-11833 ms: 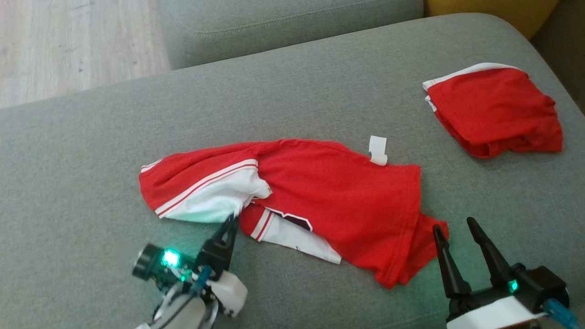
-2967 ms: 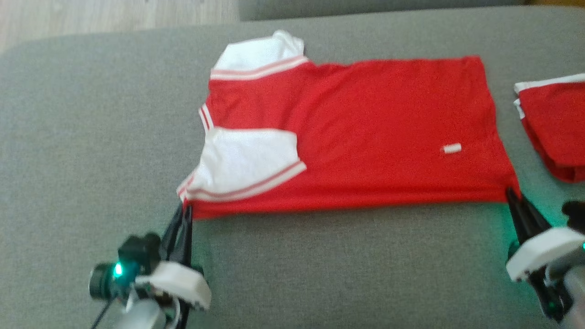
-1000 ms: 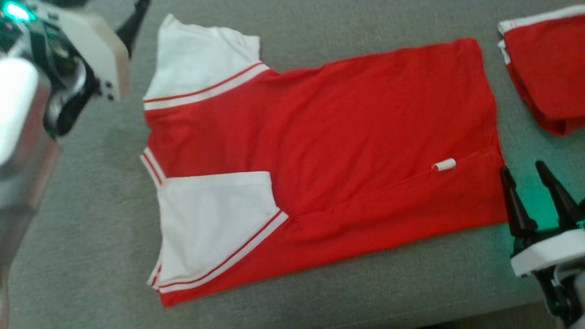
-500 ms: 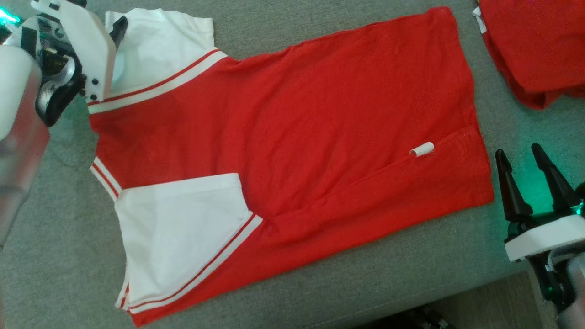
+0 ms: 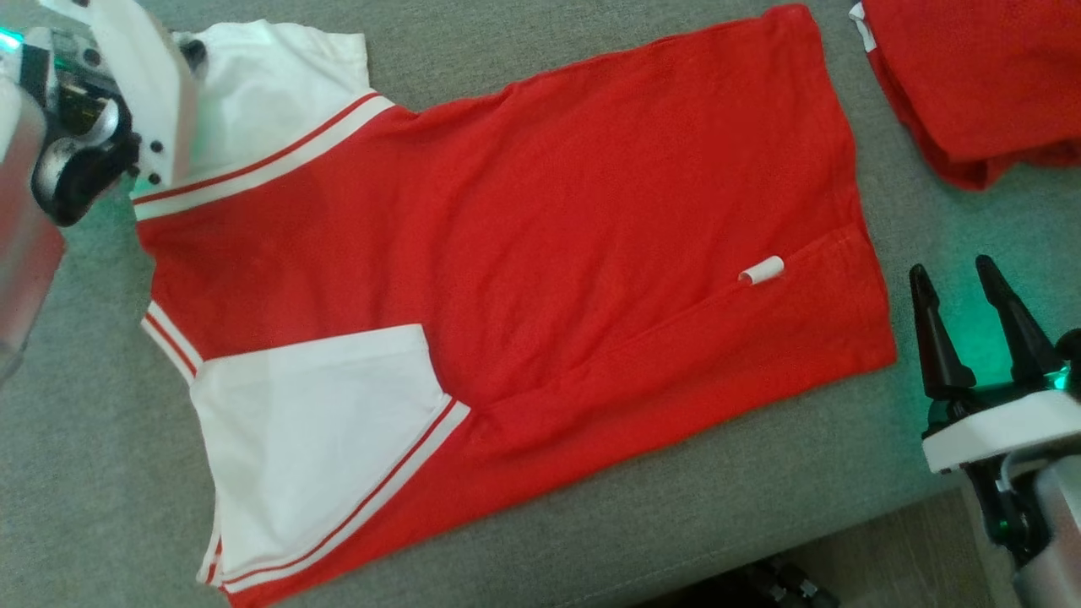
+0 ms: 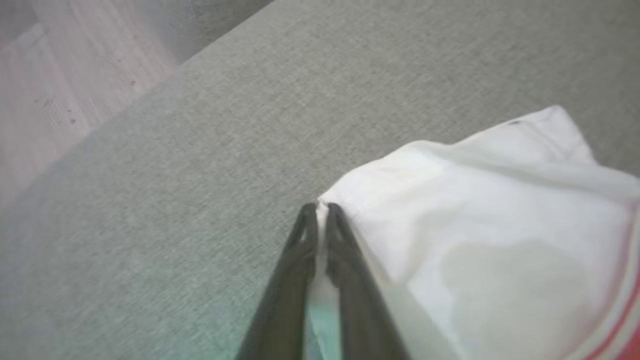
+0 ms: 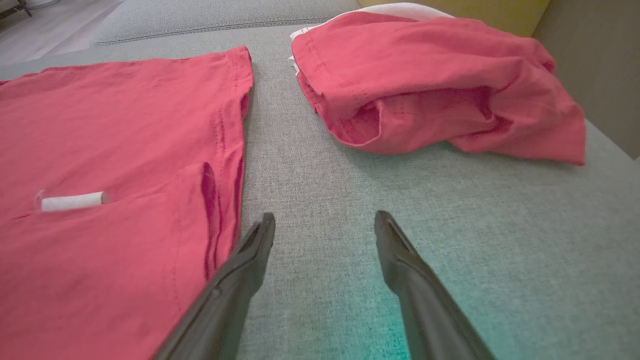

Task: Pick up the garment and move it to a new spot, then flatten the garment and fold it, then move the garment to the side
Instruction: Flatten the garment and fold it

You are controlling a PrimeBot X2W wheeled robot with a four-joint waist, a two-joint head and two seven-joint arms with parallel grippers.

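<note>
Currently: shirt lying flat on sofa, just beside pile. Left gripper: jaws pinching sleeve corner on upper sleeve. Right gripper: jaws gaping, idling near pile. Advisable: lifting sleeve low, folding inward, not dragging body.

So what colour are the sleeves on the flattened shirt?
White sleeves, each edged with a thin red stripe; the head view shows it best.

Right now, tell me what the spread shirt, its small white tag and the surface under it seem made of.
Shirt: soft matte knit, probably cotton or polyester; fine texture, gentle creases. Tag: curled white strip, fabric or paper, unclear. Cushion: grey woven upholstery, matte, flecked grain.
</note>
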